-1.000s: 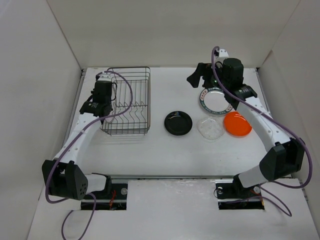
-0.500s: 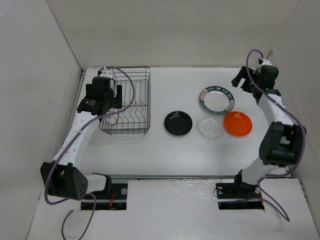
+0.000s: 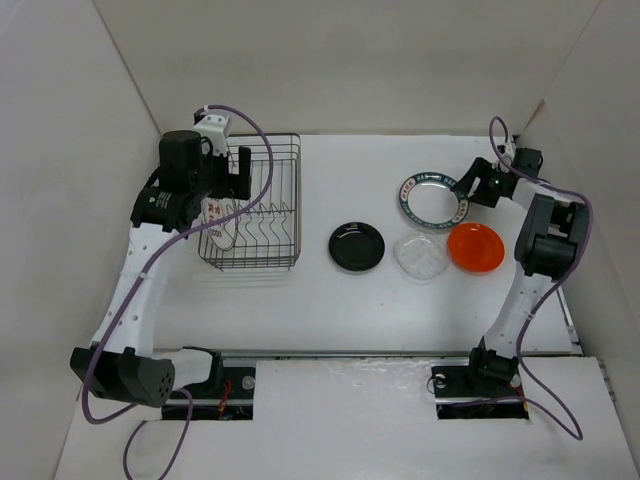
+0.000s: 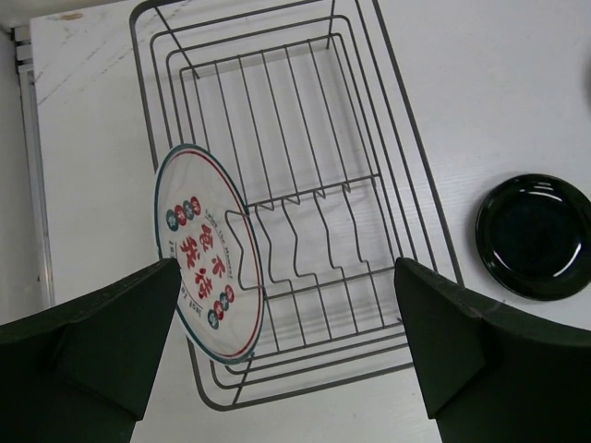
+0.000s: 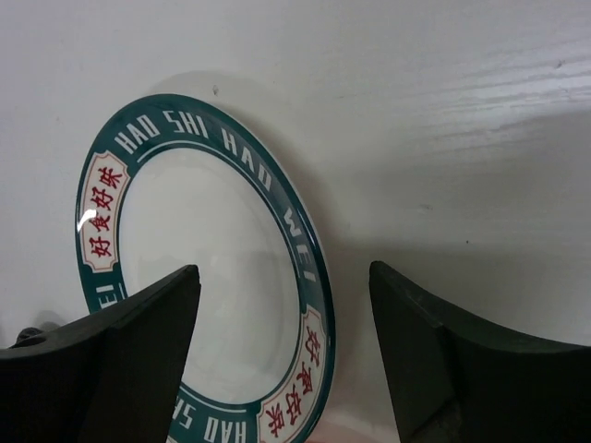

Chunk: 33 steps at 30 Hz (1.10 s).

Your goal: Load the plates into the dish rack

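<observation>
Currently, the dish rack (image 3: 268,150) is set on the table's (image 3: 300,310) left half, its long axis running away from the arm bases toward the far wall. A row of upright prongs (image 4: 305,235) crosses its width near the near end.

- Grey-rimmed plate (image 4: 208,291): stood on edge at the left end of the prong row, by the rack's left wall, tilted, its printed face with red and green marks turned toward the rack's interior.
- Left gripper (image 4: 286,268): held above the rack, jaws spread wide, nothing grasped.
- Green-rimmed plate (image 5: 203,277): laid flat on the table at far right, face up.
- Right gripper (image 5: 282,272): lowered at that plate's right edge, jaws spread wide, nothing held; contact with the plate cannot be told.
- Black plate (image 3: 357,246), clear plate (image 3: 421,256) and orange plate (image 3: 475,247): laid flat in a row right of the rack, the clear and orange ones just beside each other, the green-rimmed one behind them.
</observation>
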Tool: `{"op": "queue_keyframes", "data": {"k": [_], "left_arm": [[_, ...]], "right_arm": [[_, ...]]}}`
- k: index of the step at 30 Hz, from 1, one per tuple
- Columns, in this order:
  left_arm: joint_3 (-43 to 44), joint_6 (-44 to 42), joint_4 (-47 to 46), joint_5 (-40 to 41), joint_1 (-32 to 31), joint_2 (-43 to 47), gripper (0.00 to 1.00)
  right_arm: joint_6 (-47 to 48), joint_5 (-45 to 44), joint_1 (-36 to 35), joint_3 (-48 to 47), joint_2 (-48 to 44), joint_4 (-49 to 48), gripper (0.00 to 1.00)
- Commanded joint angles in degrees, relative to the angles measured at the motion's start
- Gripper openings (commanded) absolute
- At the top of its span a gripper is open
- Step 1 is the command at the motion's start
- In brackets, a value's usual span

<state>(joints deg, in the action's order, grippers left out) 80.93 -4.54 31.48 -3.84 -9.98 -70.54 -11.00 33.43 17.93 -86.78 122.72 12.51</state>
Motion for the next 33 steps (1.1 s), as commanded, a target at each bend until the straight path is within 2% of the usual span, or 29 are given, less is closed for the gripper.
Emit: {"op": "queue_keyframes", "data": {"k": [1,3,6,8,11,16,17,19,23,25,28,29,30,32,33], "left_arm": [[3.5,-0.9,1.1,-4.5,0.4,0.0,1.0],[3.5,-0.9,1.7,-4.5,0.4,0.0,1.0],[4.1,-0.9,1.7,-4.5,0.4,0.0,1.0],[4.1,-0.9,1.7,-4.5,0.4,-0.6,1.0],[4.1,-0.9,1.7,-4.5,0.4,-1.1,1.0],[4.1,-0.9,1.7,-4.5,0.4,-1.7,1.0],[4.1,-0.9,1.7,-4.5,0.4,-2.3,1.0],[4.1,-0.9,1.7,-4.5,0.4,-2.3,1.0],[4.6,-0.4,1.1,-5.4,0.4,-3.7,1.0],[5.2,-0.9,0.3,-7.2,0.4,-4.8,1.0],[10.3,-0.9,0.3,-14.9,0.4,-9.2,1.0],[13.8,-0.4,0.3,-17.6,0.4,-10.5,1.0],[15.3,-0.4,0.3,-23.3,0.4,-13.0,1.0],[17.4,0.1,-2.3,-29.1,0.4,-15.2,1.0],[17.4,0.1,-3.9,-31.8,-0.1,-15.9,1.0]], "right_arm": [[2.0,4.7,-0.1,-4.1,2.1,3.6,0.78],[2.0,3.9,-0.1,-4.1,3.3,4.2,0.68],[1.3,1.6,-0.1,-3.6,3.9,4.9,0.63],[0.7,1.6,-0.1,-3.6,3.9,4.9,0.52],[0.1,1.1,-0.1,-3.6,3.9,6.1,0.48],[0.1,1.1,-0.1,-3.6,3.9,7.9,0.3],[0.1,1.1,-0.1,-3.0,3.9,7.9,0.14],[0.1,1.7,-0.1,-3.0,4.5,7.9,0.0],[-2.8,2.3,0.4,-2.1,3.2,5.4,0.0],[-5.8,7.7,0.4,-0.1,0.8,-3.2,0.0],[-19.5,14.8,0.4,7.4,-6.7,-18.1,0.0],[-27.7,15.6,0.4,12.2,-11.0,-30.3,0.0],[-31.1,15.6,-0.1,14.5,-13.1,-36.0,0.0],[-35.6,15.0,-0.7,18.0,-17.0,-48.0,0.0],[-38.5,14.5,-1.7,20.8,-20.3,-51.0,0.0]]}}
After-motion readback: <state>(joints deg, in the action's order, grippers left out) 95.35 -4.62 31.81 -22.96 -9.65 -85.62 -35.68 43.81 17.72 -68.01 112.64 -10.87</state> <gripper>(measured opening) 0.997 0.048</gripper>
